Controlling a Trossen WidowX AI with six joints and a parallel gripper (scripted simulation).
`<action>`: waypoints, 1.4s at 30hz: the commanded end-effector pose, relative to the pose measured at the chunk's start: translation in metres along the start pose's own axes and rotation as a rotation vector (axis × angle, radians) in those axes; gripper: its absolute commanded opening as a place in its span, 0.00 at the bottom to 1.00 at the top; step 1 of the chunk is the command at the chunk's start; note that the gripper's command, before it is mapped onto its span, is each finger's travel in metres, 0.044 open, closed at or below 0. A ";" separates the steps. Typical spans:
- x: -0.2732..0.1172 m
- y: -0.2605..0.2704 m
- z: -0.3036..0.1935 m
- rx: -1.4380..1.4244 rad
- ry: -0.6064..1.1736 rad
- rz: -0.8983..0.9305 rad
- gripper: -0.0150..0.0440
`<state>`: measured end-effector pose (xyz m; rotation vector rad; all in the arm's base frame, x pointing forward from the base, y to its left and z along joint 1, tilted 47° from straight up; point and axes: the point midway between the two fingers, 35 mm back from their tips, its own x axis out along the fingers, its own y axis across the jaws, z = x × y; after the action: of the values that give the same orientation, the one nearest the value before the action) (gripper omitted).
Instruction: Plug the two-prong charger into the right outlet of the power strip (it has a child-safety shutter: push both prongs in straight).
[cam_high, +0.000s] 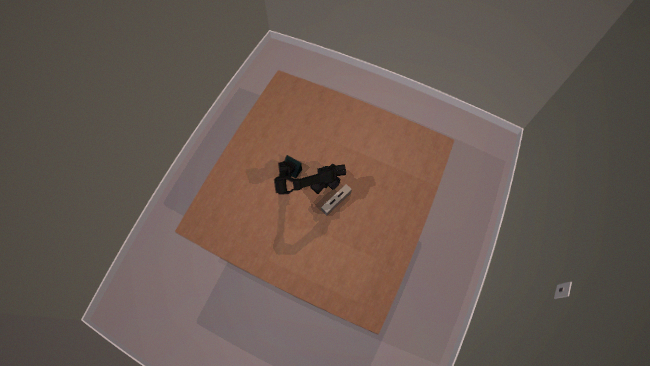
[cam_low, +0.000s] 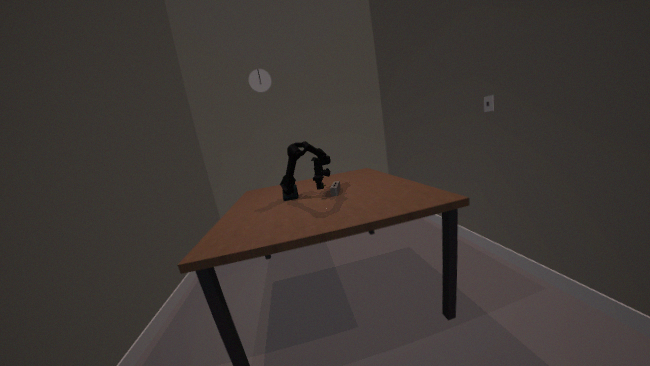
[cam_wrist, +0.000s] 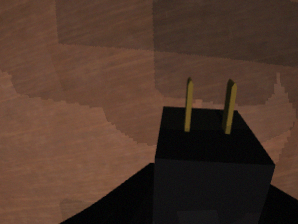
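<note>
A black charger (cam_wrist: 212, 185) with two brass prongs fills the lower middle of the wrist view, its prongs pointing away from the gripper. My gripper (cam_low: 320, 186) (cam_wrist: 195, 175) is shut on the charger and points down above the table. The light grey power strip (cam_high: 346, 189) (cam_low: 335, 190) has two dark outlets on its top face. In the exterior view the gripper is just left of the strip and apart from it. The strip is not in the wrist view. In the top view the arm hides the fingertips and the charger.
The brown wooden table (cam_high: 370, 280) (cam_low: 400, 205) carries the arm and the strip. The arm's base (cam_high: 294, 166) (cam_low: 290, 194) stands left of the strip in the top and exterior views. Shadows of the arm fall across the table around the strip.
</note>
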<state>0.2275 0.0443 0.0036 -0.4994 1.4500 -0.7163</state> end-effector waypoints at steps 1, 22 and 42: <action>0.003 -0.007 0.000 0.004 -0.007 -0.001 0.25; 0.019 -0.039 -0.003 0.042 -0.005 -0.004 0.25; 0.019 -0.049 0.029 0.054 -0.006 -0.005 0.25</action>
<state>0.2430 -0.0064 0.0244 -0.4603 1.4283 -0.7570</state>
